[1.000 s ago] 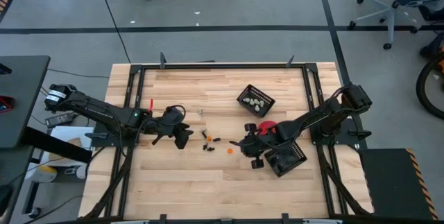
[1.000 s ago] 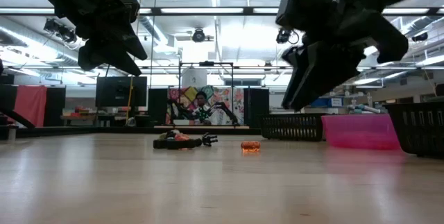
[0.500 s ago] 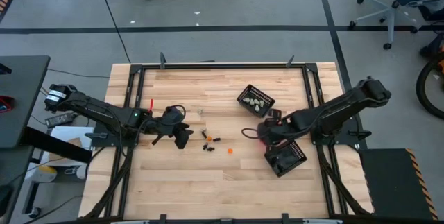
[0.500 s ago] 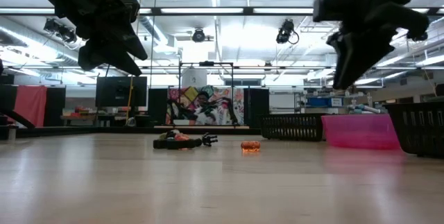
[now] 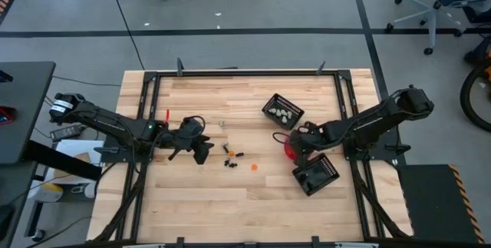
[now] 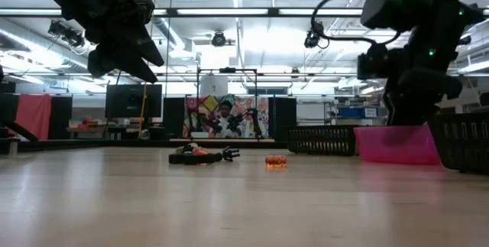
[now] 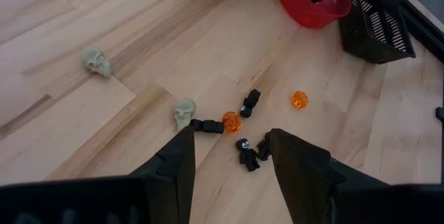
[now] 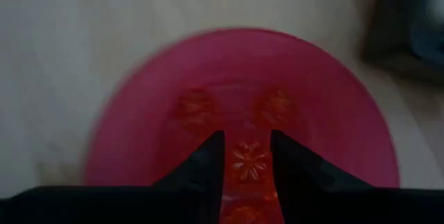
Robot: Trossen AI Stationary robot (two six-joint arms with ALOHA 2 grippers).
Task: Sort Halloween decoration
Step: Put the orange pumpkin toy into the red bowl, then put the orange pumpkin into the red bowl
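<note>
In the high view, the left gripper (image 5: 201, 150) is hanging over the bench (image 5: 192, 209) with its fingers released, holding nothing. The right gripper (image 5: 296, 143) is standing over the pink bowl (image 5: 288, 150). The loose trinkets (image 5: 230, 157) are lying between the two arms, with one orange piece (image 5: 255, 166) a little apart from them. Pale skulls are already lying in the far basket (image 5: 282, 111).

In the low view, the same small heap (image 6: 200, 156) is resting flat on the bench.

In the left wrist view, pale skulls (image 7: 184, 112), black figures (image 7: 246, 152) and orange pumpkins (image 7: 299, 100) are lying close together, and some are touching.

In the right wrist view, the fingers (image 8: 208, 161) are pinching an orange trinket (image 8: 248, 161) above the bowl, where others are lying.

I think these pieces are very light, hard and a little slippery. The fingers should be taking one by its widest part, and a piece lying alone is safer than one with touching neighbours.
</note>
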